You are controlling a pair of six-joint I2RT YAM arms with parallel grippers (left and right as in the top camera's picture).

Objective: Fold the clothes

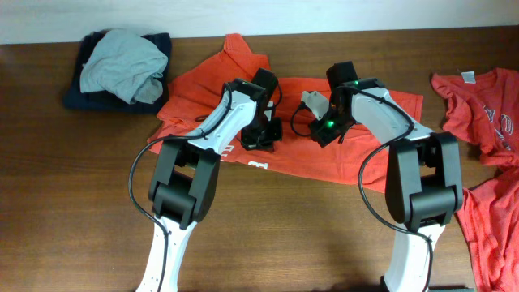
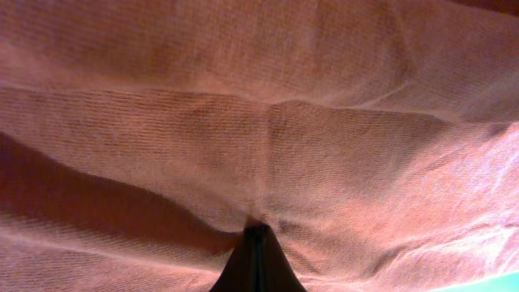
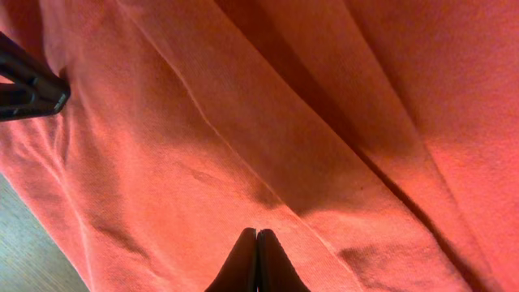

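Observation:
An orange-red T-shirt lies spread across the middle of the table, with a bit of white print showing by the left arm. My left gripper is down on the shirt's middle. In the left wrist view its jaws are shut, and the cloth puckers into folds at their tips. My right gripper is over the shirt's upper middle. Its jaws are shut tip to tip over flat cloth, with no cloth seen between them. The left gripper's finger shows at the upper left of the right wrist view.
Two more orange-red shirts lie at the right, one at the back and one at the front edge. A pile of grey and navy clothes sits at the back left. Dark wooden table.

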